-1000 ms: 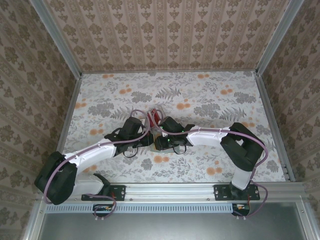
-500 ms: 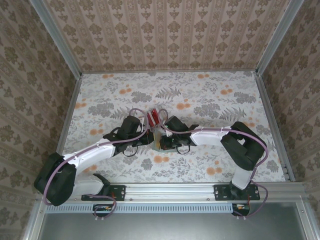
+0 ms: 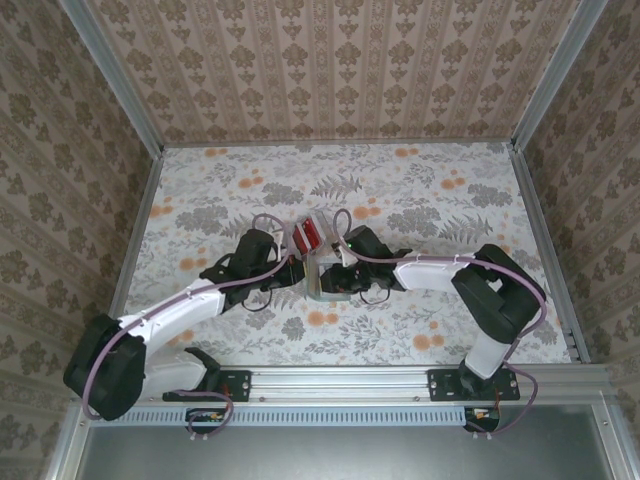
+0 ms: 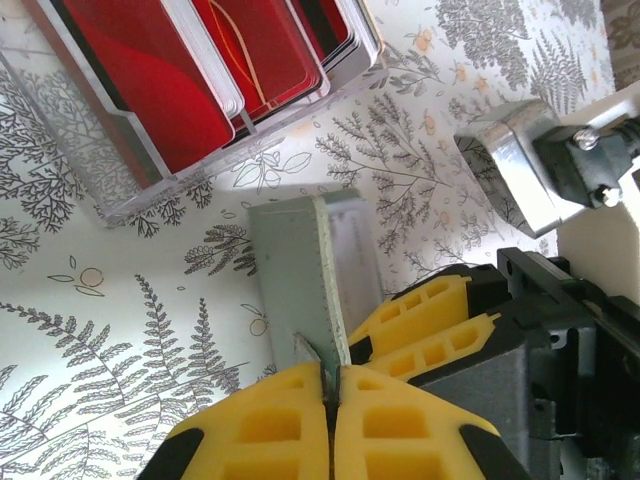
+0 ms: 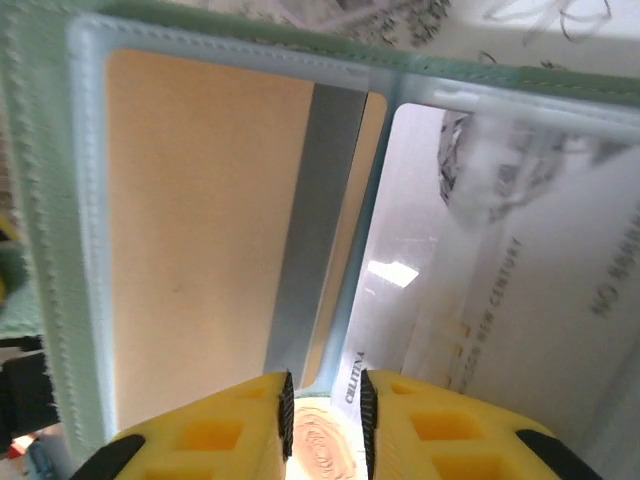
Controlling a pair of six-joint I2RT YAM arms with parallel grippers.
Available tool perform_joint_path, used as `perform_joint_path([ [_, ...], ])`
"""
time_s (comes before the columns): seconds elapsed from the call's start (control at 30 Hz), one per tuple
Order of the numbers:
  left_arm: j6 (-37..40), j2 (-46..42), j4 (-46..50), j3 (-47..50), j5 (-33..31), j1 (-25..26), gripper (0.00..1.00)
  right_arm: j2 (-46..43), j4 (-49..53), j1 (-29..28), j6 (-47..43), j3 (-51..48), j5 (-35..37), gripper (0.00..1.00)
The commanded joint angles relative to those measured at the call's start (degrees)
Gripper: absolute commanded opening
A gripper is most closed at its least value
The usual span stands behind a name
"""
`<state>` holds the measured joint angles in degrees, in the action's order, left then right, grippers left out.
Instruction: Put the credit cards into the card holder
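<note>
Card holder: a flat grey-green folding card holder [image 3: 322,279] sits near the middle of the table, directly between my two grippers. From my right wrist it lies open, and its stitched pale-green border frames two sleeves side by side.
Card in the holder: a tan-orange card [image 5: 200,220] with a grey stripe down one side sits in the left sleeve. Its striped side is next to the centre fold.
Other sleeve: the clear sleeve [image 5: 500,300] on the right is pale and glossy, with faint printed lettering showing through.
Left gripper: my left gripper [image 4: 330,385] has its yellow fingers pressed together on the near edge of the card holder, pinching a thin flap of it.
Right gripper: my right gripper [image 5: 325,418] is at the holder's edge below the centre fold, its yellow fingers a narrow slit apart. I cannot tell whether they clamp anything. From my left wrist, its fingers sit against the holder's right side.
Other cards: red cards [image 4: 150,70] sit in the compartments of a clear tray [image 4: 120,195], just beyond the holder and not touching it.
Table: a floral tablecloth [image 3: 430,200] with grey ferns and orange blossoms.
Surroundings: patterned walls [image 3: 330,70] enclose the table on three sides.
</note>
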<state>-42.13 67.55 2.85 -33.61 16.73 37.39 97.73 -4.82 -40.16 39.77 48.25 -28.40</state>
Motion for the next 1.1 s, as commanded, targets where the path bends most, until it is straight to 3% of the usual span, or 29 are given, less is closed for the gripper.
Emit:
perform_joint_path([
  [0.0, -0.92, -1.63, 1.53, -0.14, 0.59, -0.47, 0.0, -2.94, -2.76, 0.02, 1.2, -0.44, -4.54, 0.29],
  [0.43, -1.77, -0.41, 0.68, 0.82, 0.94, -0.48, 0.0, -1.41, -7.72, -0.18, 3.36, -0.04, -7.61, 0.47],
  [0.6, -1.79, -0.31, 0.63, 0.8, 0.76, -0.47, 0.0, -1.44, -2.04, -0.62, -0.01, 1.22, -4.95, 0.47],
  [0.77, -1.73, -0.09, 0.68, 0.73, 0.58, -0.56, 0.0, -1.34, -1.47, -0.65, -0.52, 0.53, -3.53, 0.45],
  [1.07, -1.63, 0.67, 0.42, 0.54, 0.85, -0.59, 0.0, -0.71, -0.02, -1.89, -1.71, 2.64, -3.77, 0.5],
])
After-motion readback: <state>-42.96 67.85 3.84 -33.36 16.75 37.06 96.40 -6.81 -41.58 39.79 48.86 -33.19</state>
